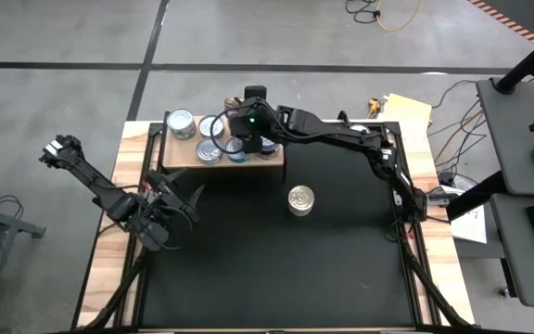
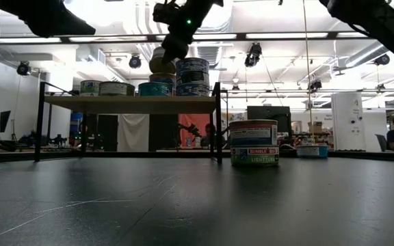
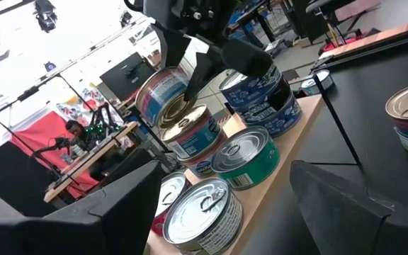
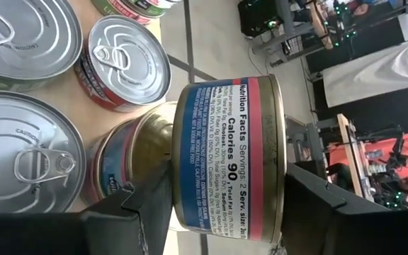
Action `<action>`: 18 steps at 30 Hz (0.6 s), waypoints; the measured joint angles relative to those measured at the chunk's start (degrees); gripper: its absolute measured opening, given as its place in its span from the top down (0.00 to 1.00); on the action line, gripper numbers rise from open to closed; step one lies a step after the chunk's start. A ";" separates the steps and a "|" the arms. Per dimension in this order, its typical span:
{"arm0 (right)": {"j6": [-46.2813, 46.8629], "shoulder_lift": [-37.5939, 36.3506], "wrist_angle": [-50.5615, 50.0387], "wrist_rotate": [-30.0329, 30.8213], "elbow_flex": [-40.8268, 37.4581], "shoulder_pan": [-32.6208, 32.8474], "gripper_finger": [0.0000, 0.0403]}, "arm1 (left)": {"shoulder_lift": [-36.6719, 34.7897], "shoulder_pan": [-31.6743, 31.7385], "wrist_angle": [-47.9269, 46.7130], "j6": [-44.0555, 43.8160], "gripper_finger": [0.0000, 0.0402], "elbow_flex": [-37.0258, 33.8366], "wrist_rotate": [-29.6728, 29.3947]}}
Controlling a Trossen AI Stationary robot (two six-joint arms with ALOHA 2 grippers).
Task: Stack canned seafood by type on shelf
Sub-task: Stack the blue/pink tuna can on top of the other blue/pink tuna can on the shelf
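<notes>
Most tins already sit on the shelf (image 1: 179,154) near the top centre of the overhead frame. One short stack (image 1: 300,199) waits mid-worktop (image 1: 276,269). My right hand (image 1: 238,130) reaches over the shelf, holding a tin (image 4: 225,152) tilted above a gold-topped one (image 3: 190,134). My left hand (image 1: 170,199) waits at frame left, fingers apart, empty.
</notes>
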 joint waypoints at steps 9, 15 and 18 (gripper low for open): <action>-0.12 0.00 -0.35 -0.02 -0.04 0.04 0.45 | 0.02 0.00 0.00 -1.30 0.26 0.00 -0.02; -0.04 0.02 -0.48 -0.12 -0.04 0.04 0.37 | 0.02 0.00 0.02 -2.34 0.26 0.00 -0.02; 0.69 0.02 -0.53 -0.40 -0.04 0.04 0.34 | 0.04 0.00 0.04 -2.57 0.26 0.00 -0.02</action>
